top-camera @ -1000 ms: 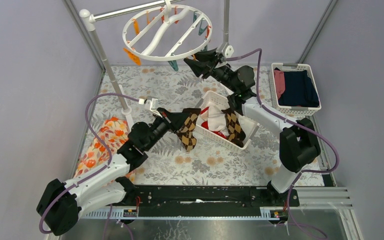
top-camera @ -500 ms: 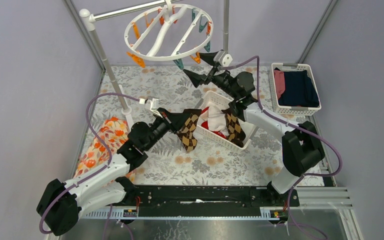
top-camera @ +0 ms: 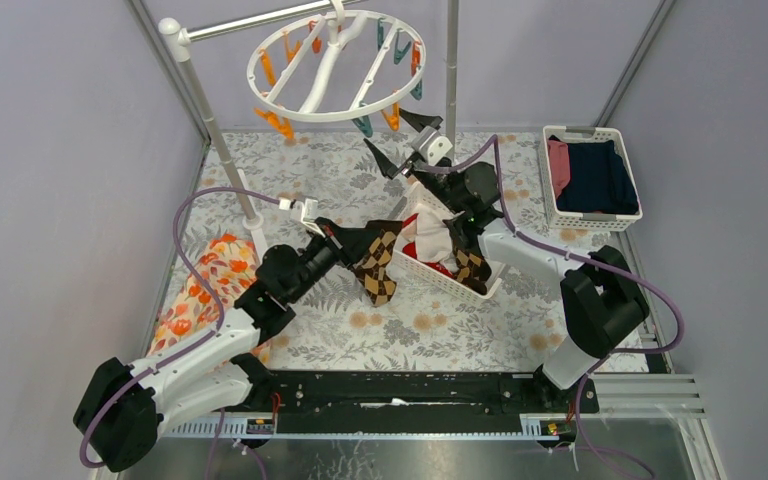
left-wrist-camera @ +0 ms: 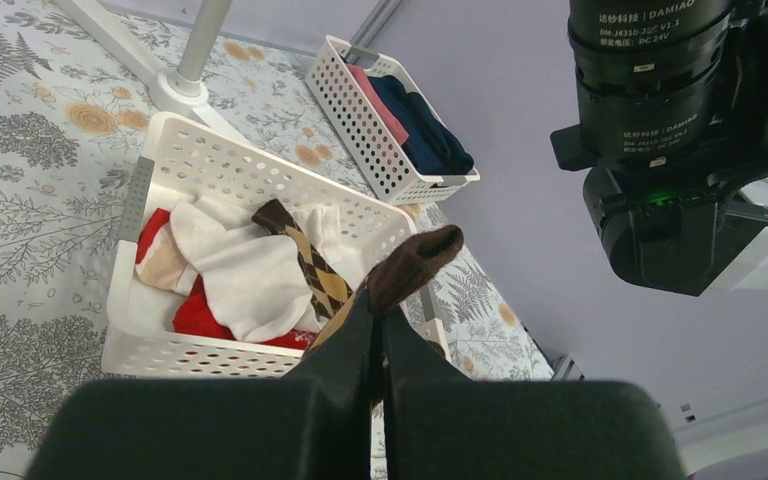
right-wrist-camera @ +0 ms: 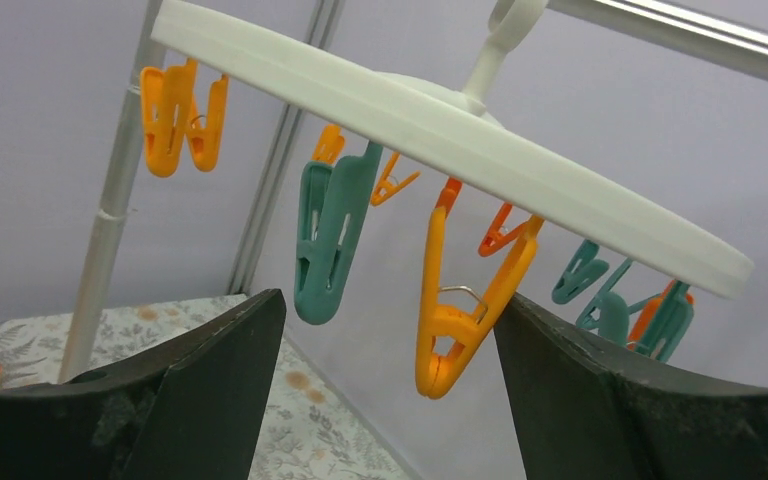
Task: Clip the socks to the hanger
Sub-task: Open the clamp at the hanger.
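Note:
My left gripper is shut on a brown-and-tan argyle sock and holds it up beside the white basket; its brown cuff sticks out past the pinched fingers. Its argyle mate, a whitish sock and red socks lie in the basket. The round white hanger hangs at the back with orange and teal clothespins. My right gripper is open and empty just under the rim, with an orange pin and a teal pin between its fingers.
A second white basket with navy and pink folded clothes stands at the back right. An orange floral cloth lies at the left. The rack's white pole and its foot stand behind my left arm. Grey walls enclose the table.
My right gripper has opened wide and dropped slightly left below the ring's rim. The ring has swung and turned a little. My left gripper holds the sock still.

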`<state>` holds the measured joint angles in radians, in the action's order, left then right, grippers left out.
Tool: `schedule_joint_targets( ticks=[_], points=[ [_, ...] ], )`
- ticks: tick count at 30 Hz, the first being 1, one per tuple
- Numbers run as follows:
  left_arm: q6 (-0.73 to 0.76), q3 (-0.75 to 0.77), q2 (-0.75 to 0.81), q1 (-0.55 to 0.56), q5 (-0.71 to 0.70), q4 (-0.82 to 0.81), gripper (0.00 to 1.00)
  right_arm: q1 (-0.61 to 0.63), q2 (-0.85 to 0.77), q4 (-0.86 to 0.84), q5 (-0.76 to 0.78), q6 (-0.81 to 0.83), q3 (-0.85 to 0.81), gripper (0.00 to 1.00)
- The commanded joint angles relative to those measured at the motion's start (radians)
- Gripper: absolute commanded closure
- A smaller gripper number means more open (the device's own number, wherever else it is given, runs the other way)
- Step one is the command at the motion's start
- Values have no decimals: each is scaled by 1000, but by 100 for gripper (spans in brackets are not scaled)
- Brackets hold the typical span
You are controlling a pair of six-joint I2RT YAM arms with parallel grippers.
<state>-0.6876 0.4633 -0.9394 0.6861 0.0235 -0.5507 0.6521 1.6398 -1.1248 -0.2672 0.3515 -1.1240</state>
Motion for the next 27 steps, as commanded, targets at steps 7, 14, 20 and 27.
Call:
schedule_joint_targets(
  ticks=[7, 14, 20, 27],
  points=[
    [-15, -23, 16, -11, 26, -63, 100, 40, -12, -179, 100, 154, -12, 22],
    [-18, -26, 22, -14, 29, -59, 100, 40, -63, -175, 69, 146, 45, 20],
    [-23, -22, 10, -13, 41, -68, 100, 41, -54, -177, 121, 129, 34, 28],
    [-26, -26, 11, -13, 39, -69, 100, 49, -10, -197, 138, 136, -6, 32]
  ],
)
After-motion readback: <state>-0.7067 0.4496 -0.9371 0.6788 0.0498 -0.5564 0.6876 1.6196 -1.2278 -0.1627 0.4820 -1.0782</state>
